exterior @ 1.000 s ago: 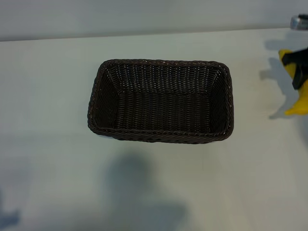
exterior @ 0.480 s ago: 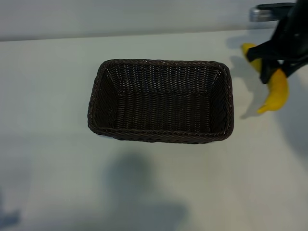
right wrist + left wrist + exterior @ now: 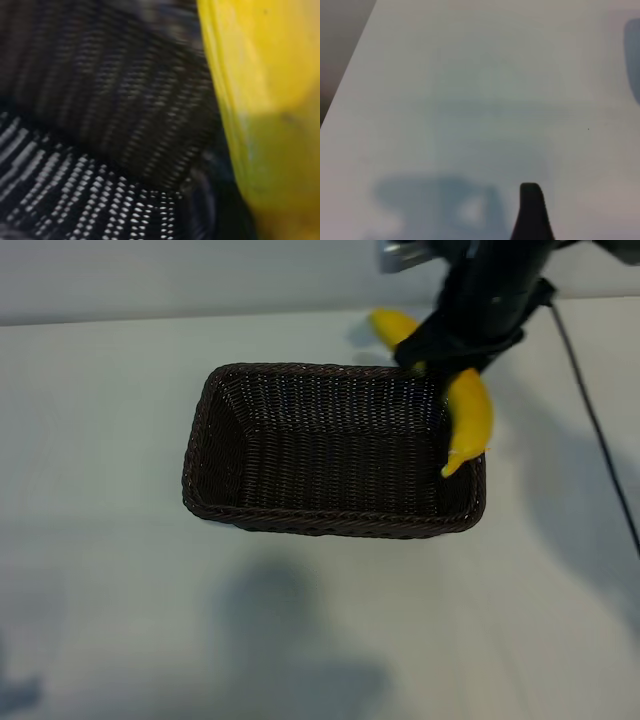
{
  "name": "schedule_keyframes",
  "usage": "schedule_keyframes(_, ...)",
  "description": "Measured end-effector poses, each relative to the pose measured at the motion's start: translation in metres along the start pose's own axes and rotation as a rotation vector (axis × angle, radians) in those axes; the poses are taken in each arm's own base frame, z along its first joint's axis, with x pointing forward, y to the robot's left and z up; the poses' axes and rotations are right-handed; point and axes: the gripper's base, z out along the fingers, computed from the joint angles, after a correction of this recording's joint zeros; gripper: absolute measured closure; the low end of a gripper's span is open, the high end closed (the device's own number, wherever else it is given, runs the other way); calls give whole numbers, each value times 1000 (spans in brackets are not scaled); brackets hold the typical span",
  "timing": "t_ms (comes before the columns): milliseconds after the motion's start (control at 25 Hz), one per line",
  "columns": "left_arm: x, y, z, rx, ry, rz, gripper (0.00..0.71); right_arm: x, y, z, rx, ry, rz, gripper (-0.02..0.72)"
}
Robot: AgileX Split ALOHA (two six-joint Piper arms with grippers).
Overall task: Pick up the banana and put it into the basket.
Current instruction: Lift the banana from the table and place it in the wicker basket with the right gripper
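Note:
My right gripper is shut on the banana around its middle and holds it in the air over the far right corner of the basket. The banana's lower tip hangs inside the basket's right end, and its other end pokes out behind the gripper, beyond the far rim. In the right wrist view the banana fills one side, with the basket's dark weave close below. The left wrist view shows one dark finger of my left gripper above bare table, with nothing against it.
The basket stands mid-table on a pale table top. A black cable runs across the table at the right, behind the right arm. The table's edge shows in the left wrist view.
My right arm has carried the banana leftward from the table's right edge to above the basket's right end. The basket and the left arm have not moved.

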Motion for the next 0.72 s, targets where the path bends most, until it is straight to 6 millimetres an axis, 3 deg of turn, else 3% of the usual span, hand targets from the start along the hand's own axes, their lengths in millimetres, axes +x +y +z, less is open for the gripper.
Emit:
schedule_keyframes(440, 0, 0, 0, 0, 0, -3, 163, -10, 75, 5, 39, -60, -758, 278)
schedule_keyframes(720, 0, 0, 0, 0, 0, -3, 163, -20, 85, 18, 64, -130, -840, 278)
